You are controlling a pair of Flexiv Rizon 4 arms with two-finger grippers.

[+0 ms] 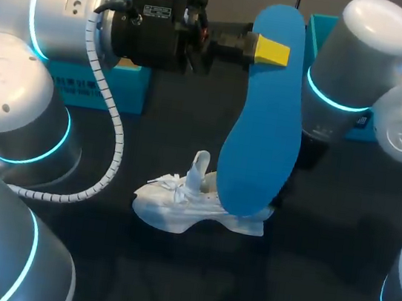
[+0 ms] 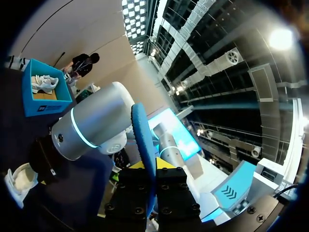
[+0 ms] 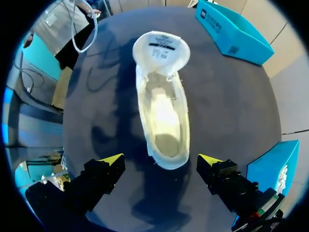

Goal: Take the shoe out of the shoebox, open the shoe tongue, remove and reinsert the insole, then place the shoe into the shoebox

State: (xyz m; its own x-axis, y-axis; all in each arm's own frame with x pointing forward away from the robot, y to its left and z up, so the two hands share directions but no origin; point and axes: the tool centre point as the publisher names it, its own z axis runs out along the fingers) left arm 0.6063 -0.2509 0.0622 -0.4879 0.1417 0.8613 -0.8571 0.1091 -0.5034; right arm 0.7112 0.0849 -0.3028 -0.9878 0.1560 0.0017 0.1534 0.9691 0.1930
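A blue insole [image 1: 262,129] hangs upright above the table, its top end pinched by my left gripper [image 1: 269,51], which is shut on it. In the left wrist view the insole [image 2: 144,137] shows edge-on between the fingers of that gripper [image 2: 145,169]. Below it, a white shoe [image 1: 193,205] stands on the dark table. In the right wrist view the shoe [image 3: 161,111] has its tongue [image 3: 161,48] folded back and its inside bare. My right gripper [image 3: 162,162] hovers open over the heel, one finger on each side. In the head view the insole hides that gripper.
A teal shoebox part [image 1: 98,84] stands at the back left and another [image 1: 326,30] at the back right. The one beside my right gripper [image 3: 273,169] holds a second white shoe. My right arm's large joints [image 1: 363,61] stand close behind the insole.
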